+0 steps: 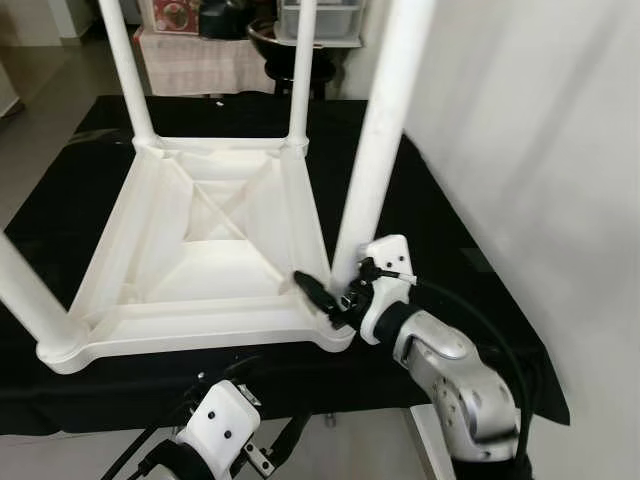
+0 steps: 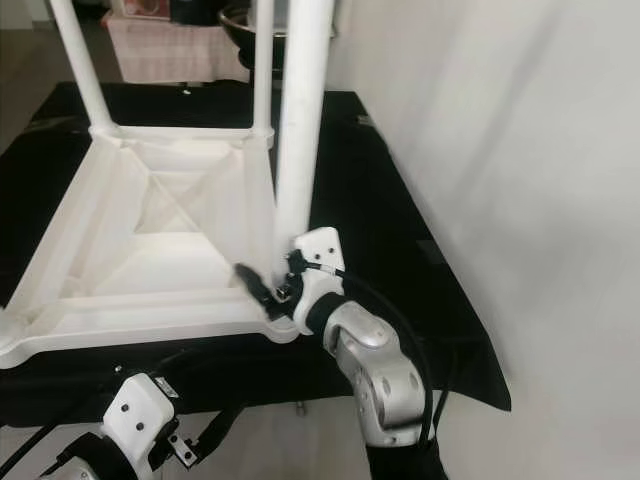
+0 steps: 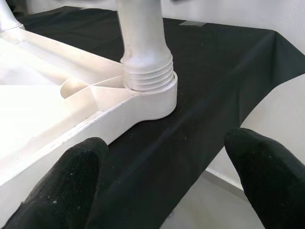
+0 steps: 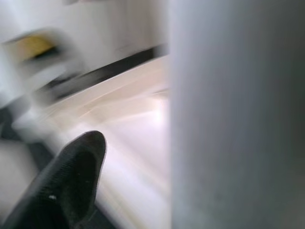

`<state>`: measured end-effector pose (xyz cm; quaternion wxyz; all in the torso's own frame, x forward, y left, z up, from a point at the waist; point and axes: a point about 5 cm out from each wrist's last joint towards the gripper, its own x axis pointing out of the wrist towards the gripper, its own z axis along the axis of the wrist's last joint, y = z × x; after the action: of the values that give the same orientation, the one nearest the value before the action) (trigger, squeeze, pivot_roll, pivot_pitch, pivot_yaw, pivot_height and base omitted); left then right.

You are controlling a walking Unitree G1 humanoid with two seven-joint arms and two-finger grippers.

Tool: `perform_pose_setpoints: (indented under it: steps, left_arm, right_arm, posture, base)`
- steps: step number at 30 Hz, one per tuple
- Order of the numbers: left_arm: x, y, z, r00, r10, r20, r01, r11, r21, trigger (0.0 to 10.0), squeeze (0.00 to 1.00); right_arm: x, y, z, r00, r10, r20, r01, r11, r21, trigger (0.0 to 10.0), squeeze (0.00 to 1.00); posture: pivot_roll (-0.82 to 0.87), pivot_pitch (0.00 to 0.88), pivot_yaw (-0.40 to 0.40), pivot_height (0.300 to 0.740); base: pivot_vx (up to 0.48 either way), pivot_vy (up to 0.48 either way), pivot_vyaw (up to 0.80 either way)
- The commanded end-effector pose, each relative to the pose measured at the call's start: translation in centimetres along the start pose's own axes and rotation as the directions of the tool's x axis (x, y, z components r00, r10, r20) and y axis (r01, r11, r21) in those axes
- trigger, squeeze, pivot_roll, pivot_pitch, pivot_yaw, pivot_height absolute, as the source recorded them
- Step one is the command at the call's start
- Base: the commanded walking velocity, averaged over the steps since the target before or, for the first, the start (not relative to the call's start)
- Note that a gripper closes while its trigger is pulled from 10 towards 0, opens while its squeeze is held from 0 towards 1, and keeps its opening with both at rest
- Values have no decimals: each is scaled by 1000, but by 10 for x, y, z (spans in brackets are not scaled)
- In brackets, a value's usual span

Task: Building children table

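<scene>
We found the white plastic children's table (image 1: 200, 250) lying upside down on a black cloth (image 1: 450, 230) in the centre of the head view, its underside facing up and four white legs rising from its corners. The near right leg (image 1: 375, 140) stood in its corner socket at lower centre-right and leaned slightly toward the upper right of the frame. The right gripper (image 1: 335, 292) sat at the base of that leg, one black finger (image 1: 315, 292) lying over the table's rim just inside the corner. In the right wrist view the leg stood close beside that finger (image 4: 71, 181), but we could not tell whether the fingers were closed on it.

The left gripper (image 3: 167, 181) hovered at the lower left of the head view, below the table's near edge. Its wrist view showed both black fingers (image 3: 66, 186) set well apart, holding nothing, facing a threaded leg base (image 3: 147, 71) seated in a corner socket. A white wall (image 1: 540, 150) occupied the right of the frame.
</scene>
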<state>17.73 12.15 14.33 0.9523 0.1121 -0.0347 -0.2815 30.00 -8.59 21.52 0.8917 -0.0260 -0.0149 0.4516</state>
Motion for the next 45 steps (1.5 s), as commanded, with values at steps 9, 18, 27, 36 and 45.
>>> perform_pose_setpoints:
  steps: [9,18,27,36,45]
  left_arm:
    - [-2,-5,-3,1000,-12,-14,12,1000,4,10000,0]
    - [-4,-6,-2,1000,-11,-19,11,1000,12,10000,0]
    - [-4,-7,-3,1000,-14,-19,14,1000,9,10000,0]
    - [-5,-5,-4,1000,-13,-19,14,1000,10,10000,0]
    - [-4,-2,-5,1000,-9,-21,10,1000,15,10000,0]
  right_arm:
    - [4,-36,14,952,295,-77,-303,944,-132,10000,0]
    - [9,-50,12,929,358,-96,-365,928,-72,0,0]
    - [2,-62,-2,964,249,-90,-250,968,-8,0,0]
    - [-23,-53,-31,936,-326,-135,335,940,57,0,0]
    - [-10,1,-48,792,-594,-142,607,791,78,0,0]
  posture:
    - [72,145,-93,740]
    - [85,153,-91,740]
    - [74,149,-87,740]
    - [60,149,-98,740]
    - [59,141,-78,740]
  base:
    - [0,0,0]
    - [0,0,0]
    - [0,0,0]
    - [0,0,0]
    - [0,0,0]
